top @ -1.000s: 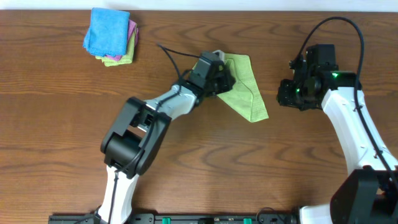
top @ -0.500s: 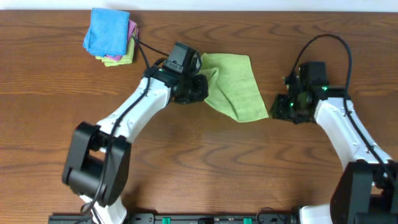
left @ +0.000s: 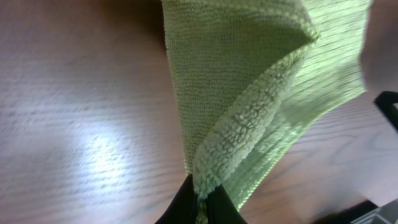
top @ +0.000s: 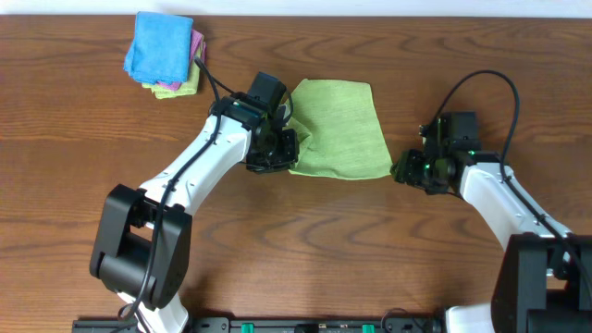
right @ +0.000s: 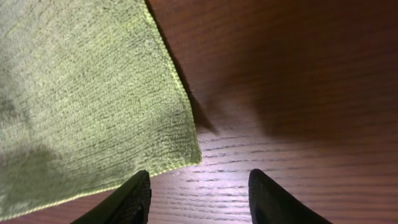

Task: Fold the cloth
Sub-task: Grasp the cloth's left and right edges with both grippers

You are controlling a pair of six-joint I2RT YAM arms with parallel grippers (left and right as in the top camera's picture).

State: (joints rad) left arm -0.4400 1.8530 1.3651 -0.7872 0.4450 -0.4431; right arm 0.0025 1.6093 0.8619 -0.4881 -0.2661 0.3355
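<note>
Soft lime-green cloth [top: 342, 129], ribbed weave on its face and nubby loops along the hem, spread as a rough four-sided sheet on the dark wood-grain table [top: 296, 250], toward the back centre. Clamped tight in the left gripper [left: 199, 208]: a doubled-over fold at the cloth's left edge, lifted into a curled flap. Parted moderately and holding nothing, the right gripper [right: 199, 198], black fingertips just beside the near right corner (flat there, hem straight). Far left, a folded stack [top: 165, 55], blue on top. Against a second ago: cloth wider, no longer a narrow bunched triangle; left gripper further left; right gripper nearer the cloth, wider apart.
</note>
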